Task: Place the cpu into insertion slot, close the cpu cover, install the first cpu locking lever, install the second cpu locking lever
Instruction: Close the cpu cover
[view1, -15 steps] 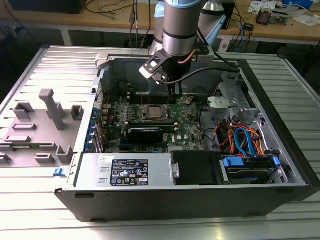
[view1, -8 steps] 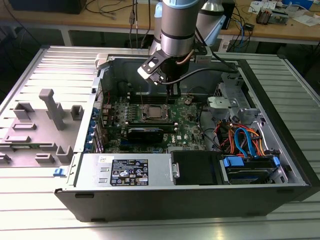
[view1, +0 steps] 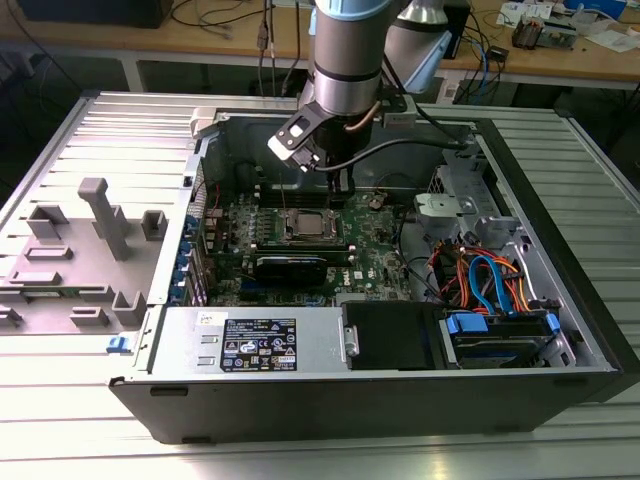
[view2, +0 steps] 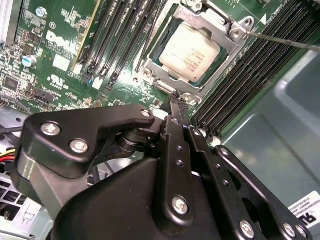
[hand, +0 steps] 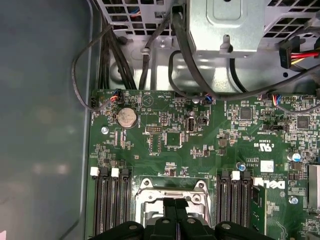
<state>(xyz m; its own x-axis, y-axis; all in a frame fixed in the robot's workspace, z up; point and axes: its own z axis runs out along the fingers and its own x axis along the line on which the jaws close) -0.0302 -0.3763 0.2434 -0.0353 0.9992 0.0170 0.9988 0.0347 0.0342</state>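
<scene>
The cpu (view2: 190, 50), with a dull silver top, lies in the insertion slot (view1: 305, 225) on the green motherboard. The cpu cover (view2: 234, 34), a metal frame, lies flat over its edges and is seen too in the first wrist view (hand: 172, 186). A thin wire locking lever (view2: 285, 42) sticks out from one corner of the socket, clear of the board. My gripper (view2: 176, 97) is shut with nothing seen between its black fingers. Its tips are right at the socket's edge, as both wrist views (hand: 173, 204) show. In the exterior view the gripper (view1: 340, 197) hangs just behind the socket.
Black memory slots (view2: 120, 45) flank the socket on both sides. The open case (view1: 560, 200) holds a power supply (view1: 260, 345) at the front and a drive bay with blue and orange cables (view1: 490, 280). A grey fixture (view1: 95, 240) stands on the table at the exterior view's left.
</scene>
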